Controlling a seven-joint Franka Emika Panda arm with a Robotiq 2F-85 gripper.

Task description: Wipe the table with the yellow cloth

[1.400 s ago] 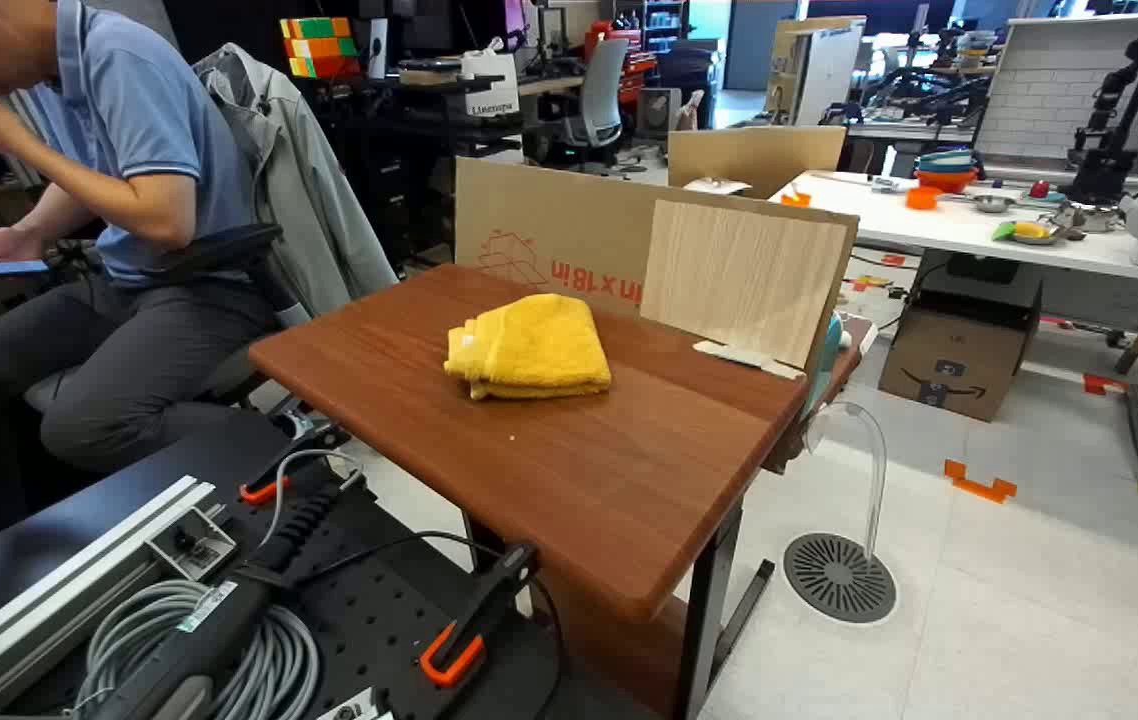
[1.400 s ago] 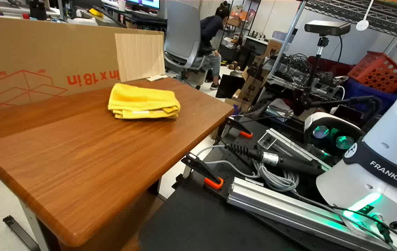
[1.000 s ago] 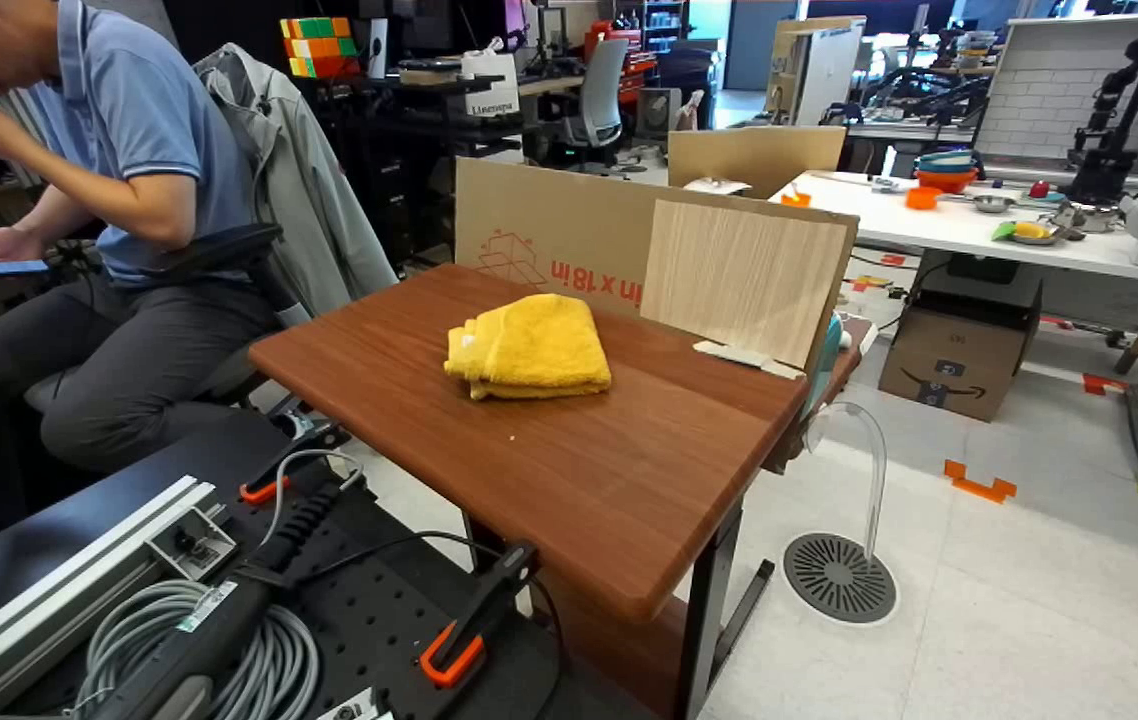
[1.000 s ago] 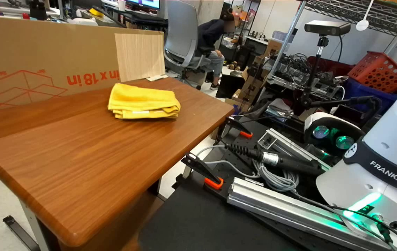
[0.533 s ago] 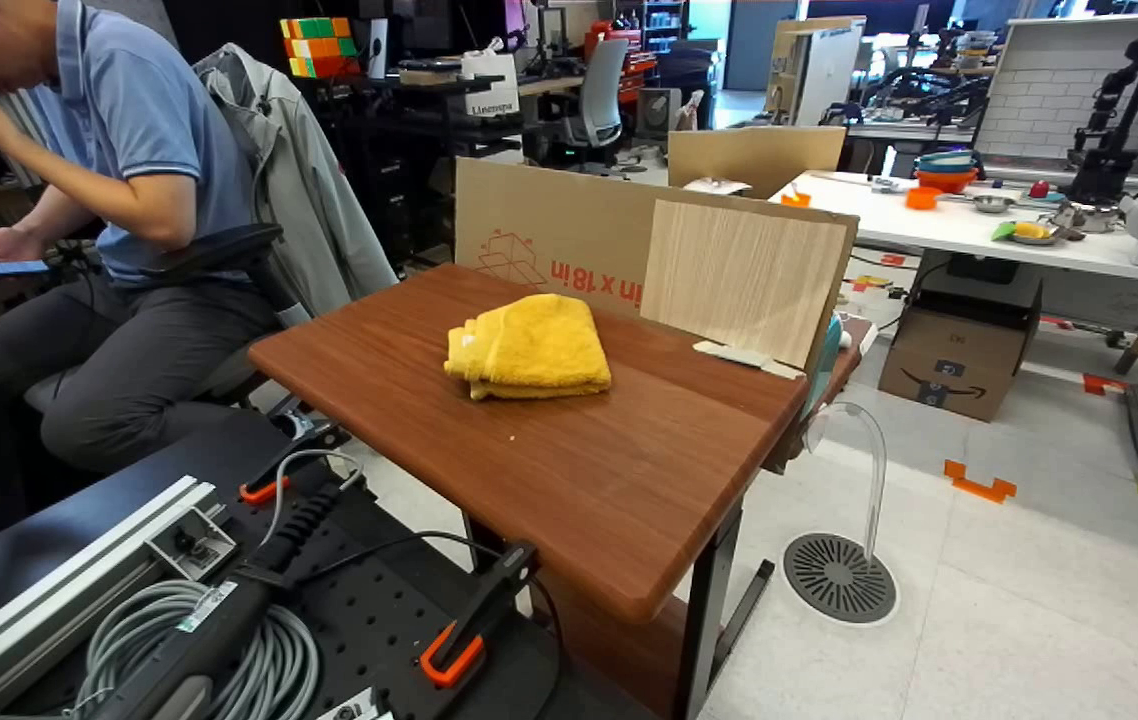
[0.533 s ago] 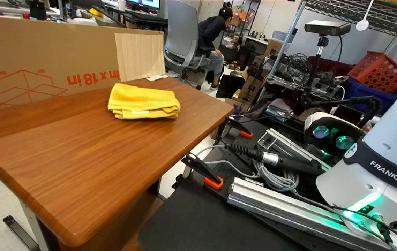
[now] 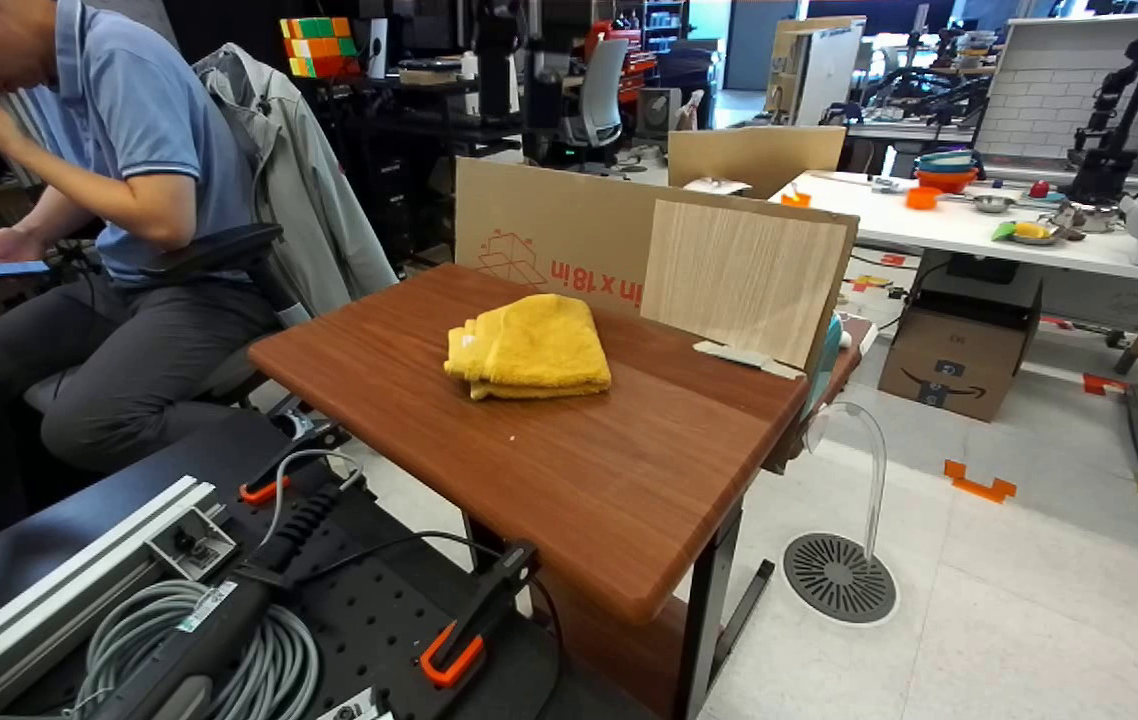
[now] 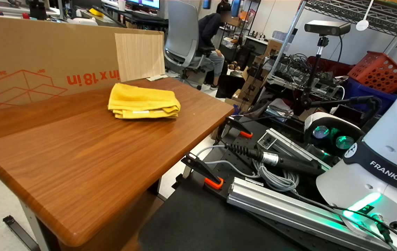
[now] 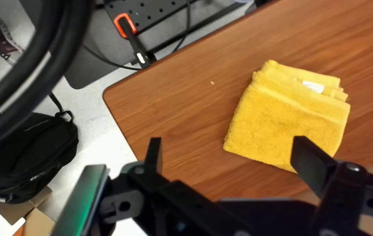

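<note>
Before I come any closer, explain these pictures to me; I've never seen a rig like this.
The machine is a robot arm; its white lower part shows in an exterior view. Both exterior views look at the table from outside the robot, from different places. The wrist view looks down from the arm, past its black jaws. On the table lie a folded yellow cloth and a tiny pale speck. The jaws stand wide apart, clear of the cloth, and hold nothing.

The end effector (image 9: 227,147) points downward, jaws wide apart.
</note>
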